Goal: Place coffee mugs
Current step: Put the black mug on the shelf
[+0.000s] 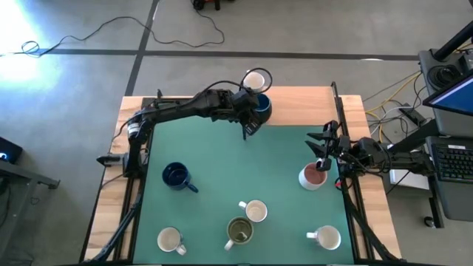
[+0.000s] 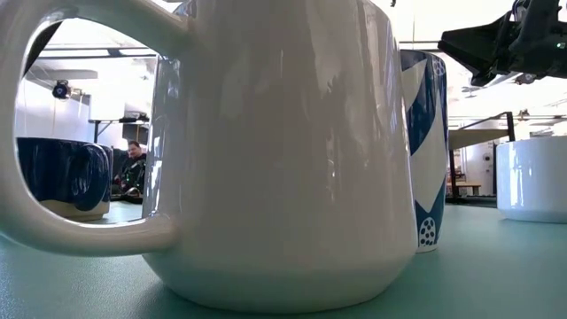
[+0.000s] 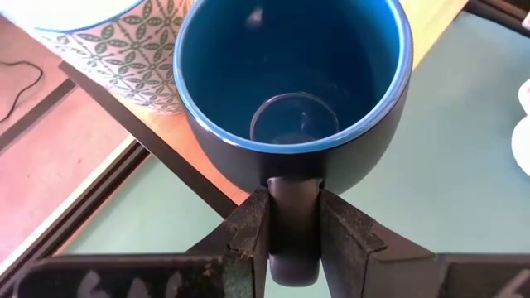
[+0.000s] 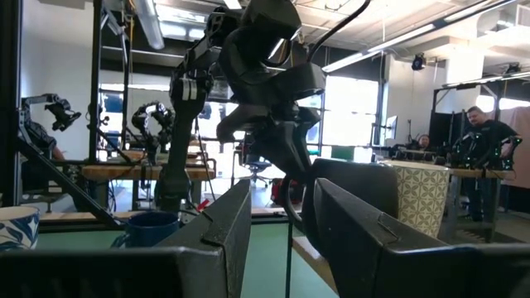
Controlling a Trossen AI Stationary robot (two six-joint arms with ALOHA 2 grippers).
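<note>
Partly hidden, navy mug (image 3: 294,79), handle in left gripper (image 3: 294,236)

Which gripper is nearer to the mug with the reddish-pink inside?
Right. The right gripper hangs open just above the pink-lined mug; the left gripper is across the table, clamped on a navy mug's handle.

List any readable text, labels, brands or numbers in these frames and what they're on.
None readable.
Patterned mug: flower motifs only, no lettering.
Dark blue mug, gripped by its handle in the left gripper: plain, no mark.
Big white mug in the low view: blank.
Laptop screen at the table's right: too small to read.
</note>
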